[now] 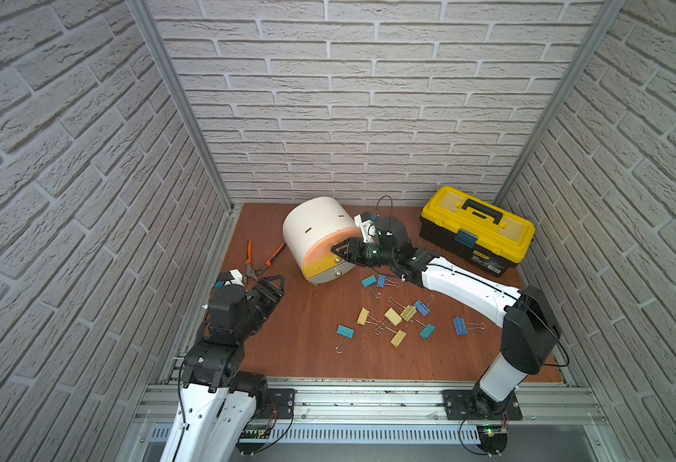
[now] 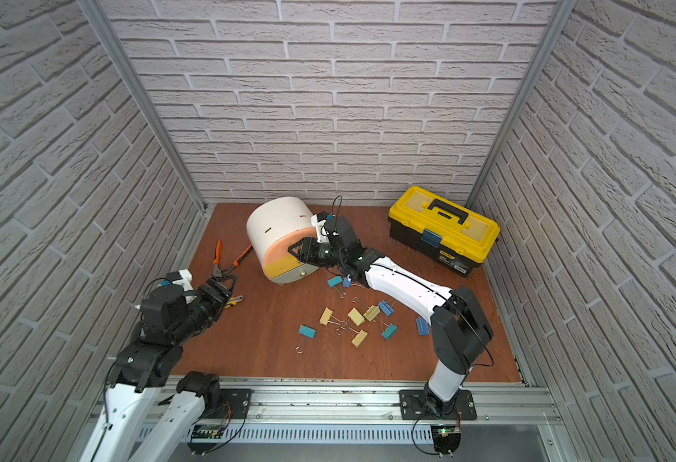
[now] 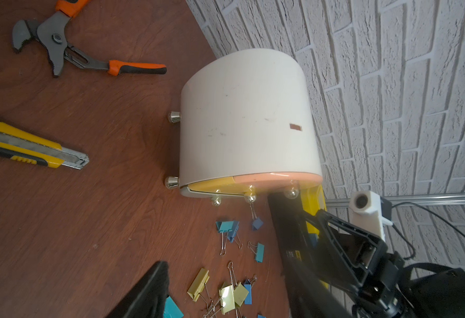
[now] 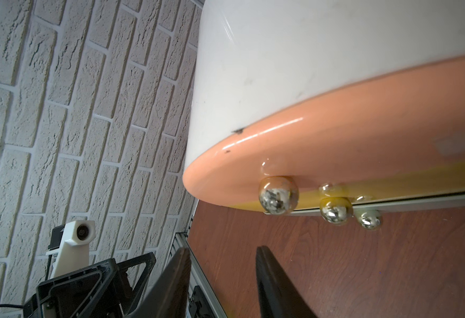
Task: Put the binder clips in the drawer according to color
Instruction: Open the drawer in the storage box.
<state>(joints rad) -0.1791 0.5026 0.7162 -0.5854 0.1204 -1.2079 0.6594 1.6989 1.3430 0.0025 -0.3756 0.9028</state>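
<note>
In both top views the right pincer (image 1: 338, 251) sits at the front of the drawer (image 1: 316, 228). The clips (image 1: 393, 316) lie scattered on the surface (image 1: 308, 344) close by. The left pincer (image 1: 274, 286) hangs wide and empty beside the pliers (image 1: 251, 270).

The left wrist view shows three knobs in a row, with clips just in front of them.

From the right wrist, the jaws stand narrowly apart, holding nothing, just short of the peach drawer's silver knob (image 4: 278, 195). The sound approach is to centre on that knob, close behind its head and pull straight out, so the drum neither slides nor tips.
</note>
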